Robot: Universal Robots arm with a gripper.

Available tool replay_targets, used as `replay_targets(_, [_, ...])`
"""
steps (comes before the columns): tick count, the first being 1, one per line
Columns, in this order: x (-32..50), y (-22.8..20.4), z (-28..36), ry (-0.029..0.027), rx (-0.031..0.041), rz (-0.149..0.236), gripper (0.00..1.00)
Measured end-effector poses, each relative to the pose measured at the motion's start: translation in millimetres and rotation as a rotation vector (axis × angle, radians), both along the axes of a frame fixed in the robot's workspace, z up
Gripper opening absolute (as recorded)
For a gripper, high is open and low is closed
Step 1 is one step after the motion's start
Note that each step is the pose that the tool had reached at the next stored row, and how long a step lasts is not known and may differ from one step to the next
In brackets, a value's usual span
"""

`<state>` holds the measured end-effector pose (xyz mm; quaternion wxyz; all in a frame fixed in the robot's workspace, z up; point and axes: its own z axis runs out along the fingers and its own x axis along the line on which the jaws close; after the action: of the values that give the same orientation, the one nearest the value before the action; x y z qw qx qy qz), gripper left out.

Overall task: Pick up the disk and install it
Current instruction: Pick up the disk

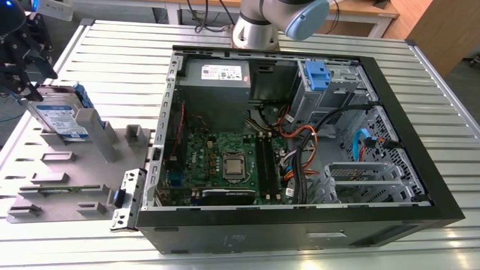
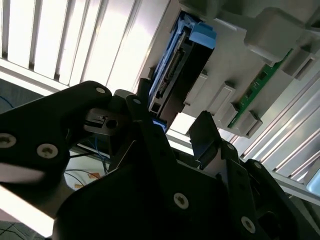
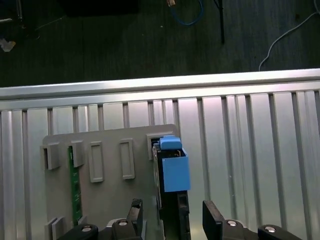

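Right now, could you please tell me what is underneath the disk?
The disk stands on edge in a slot of the grey fixture plate, which lies on the slatted metal table. Its lowest edge is hidden by the slot's walls.

Arm joint (image 1: 259,25): silver-grey cylinder, pale blue end cap (image 1: 306,19). Gripper (image 2: 172,117): matte black, angular linked fingers (image 2: 155,145), round silver screws (image 2: 181,200) at pivots, seen in both wrist views.
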<state>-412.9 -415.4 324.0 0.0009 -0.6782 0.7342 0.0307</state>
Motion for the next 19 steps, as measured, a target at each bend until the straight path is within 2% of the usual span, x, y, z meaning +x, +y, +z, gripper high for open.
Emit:
replay_targets(8, [-0.2, 0.2, -10.6, 0.0000, -0.0001, 0.067, 0.59])
replay_targets(19, [-0.2, 0.2, -21.1, 0.0001, -0.0001, 0.089, 0.59])
